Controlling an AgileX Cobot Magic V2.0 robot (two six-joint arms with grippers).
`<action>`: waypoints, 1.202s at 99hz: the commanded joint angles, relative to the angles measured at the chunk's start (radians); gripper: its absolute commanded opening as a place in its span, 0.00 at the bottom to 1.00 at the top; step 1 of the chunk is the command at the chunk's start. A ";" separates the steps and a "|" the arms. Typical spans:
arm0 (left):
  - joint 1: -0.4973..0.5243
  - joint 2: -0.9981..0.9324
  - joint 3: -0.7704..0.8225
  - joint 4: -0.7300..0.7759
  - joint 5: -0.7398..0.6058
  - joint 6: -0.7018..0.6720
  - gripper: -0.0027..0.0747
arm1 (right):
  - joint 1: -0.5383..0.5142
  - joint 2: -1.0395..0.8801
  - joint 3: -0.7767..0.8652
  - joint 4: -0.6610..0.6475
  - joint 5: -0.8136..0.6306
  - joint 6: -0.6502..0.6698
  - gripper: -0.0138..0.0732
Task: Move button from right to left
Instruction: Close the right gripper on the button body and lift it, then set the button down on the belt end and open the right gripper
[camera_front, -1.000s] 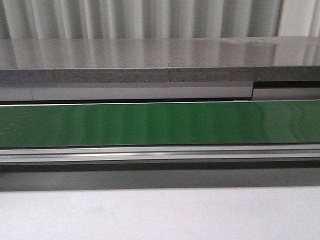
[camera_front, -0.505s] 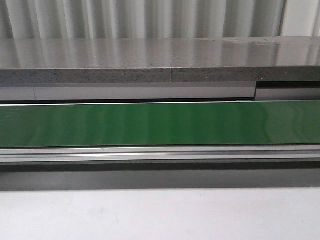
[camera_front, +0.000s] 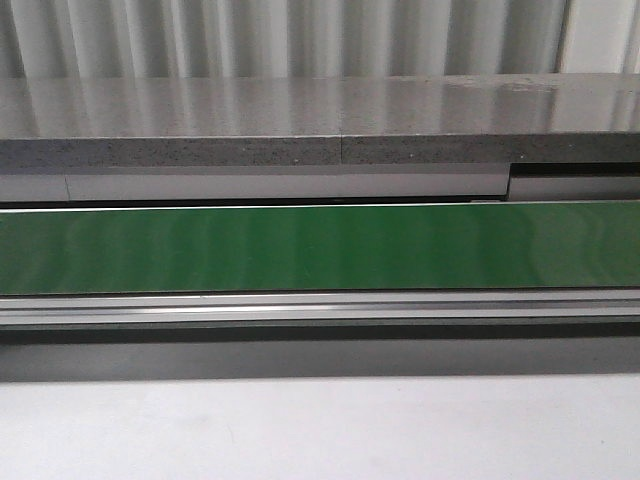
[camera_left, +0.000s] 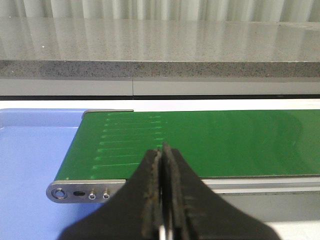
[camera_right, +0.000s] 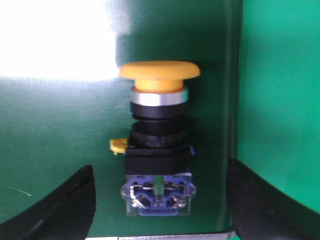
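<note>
Transfer has not started: the button (camera_right: 159, 145) lies on the green belt (camera_right: 50, 165), between the wide-spread fingers of the right gripper (camera_right: 159, 205), not yet grasped. The left gripper (camera_left: 162, 155) waits closed and empty above the belt's end beside a blue tray (camera_left: 30, 165).

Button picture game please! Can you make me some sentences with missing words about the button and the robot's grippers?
1. The button has a round cap colored ____.
2. The button lies on a surface colored ____.
3. The right gripper's fingers are ____, one on each side of the button.
4. The left gripper's fingers are pressed ____.

Missing words: yellow; green; open; together
</note>
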 joint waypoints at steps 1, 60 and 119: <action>-0.002 -0.034 0.026 -0.001 -0.077 -0.010 0.01 | -0.003 -0.070 -0.022 0.009 -0.029 -0.010 0.81; -0.002 -0.034 0.026 -0.001 -0.077 -0.010 0.01 | 0.182 -0.415 -0.020 0.065 0.005 -0.010 0.09; -0.002 -0.034 0.026 -0.001 -0.077 -0.010 0.01 | 0.321 -0.892 0.470 0.110 -0.318 -0.002 0.08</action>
